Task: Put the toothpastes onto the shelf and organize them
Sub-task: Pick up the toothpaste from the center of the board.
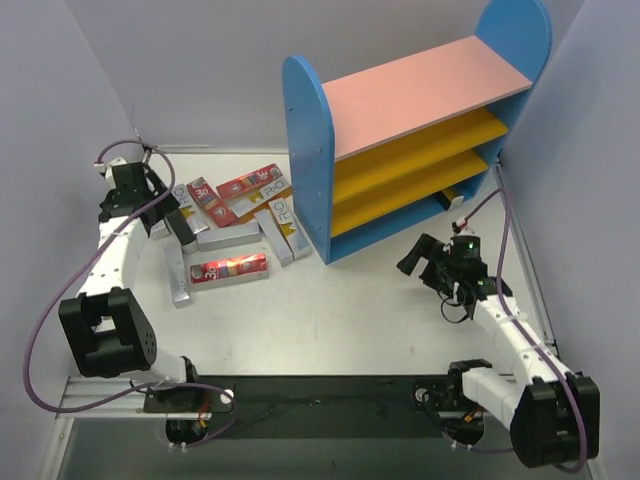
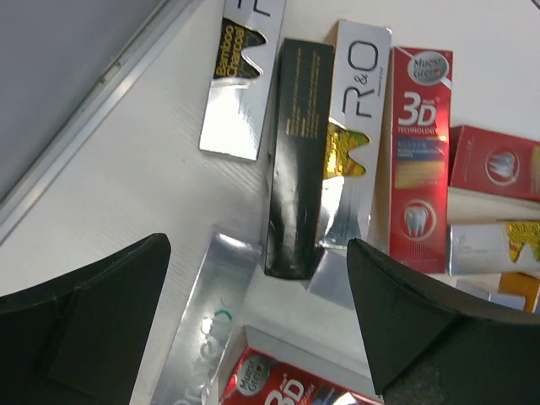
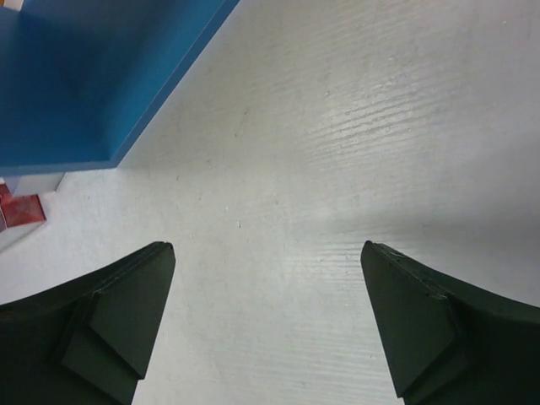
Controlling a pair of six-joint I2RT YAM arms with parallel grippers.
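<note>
- Jaws: spread full wide on left gripper (image 2: 257, 253), nothing between the pads; same on right gripper (image 3: 266, 253), empty over bare table (image 3: 337, 126).
- Toothpastes (image 1: 235, 225): loose heap on table, just left of shelf (image 1: 305, 150), boxes lying at mixed angles, none gripped. Pale box (image 1: 452, 198) seems to sit on lowest board, right end; too small to be sure.
- Left gripper: hangs directly over the heap, tilted well off straight down. Black box (image 2: 295, 160) straight ahead of the gap, its near end between the fingertips in the wrist view.
- Long axis of black box: runs away from the wrist, slightly tilted, so nearly square to the closing line. Narrow width faces the pads; judged fit for a pinch with little wrist turn.
- Silver box (image 2: 354, 143): parallel, touching the black box's right flank; risks being nipped along with it.
- Right gripper: near shelf's front, well apart from heap. Left arm nearer; judged the one to pick.
</note>
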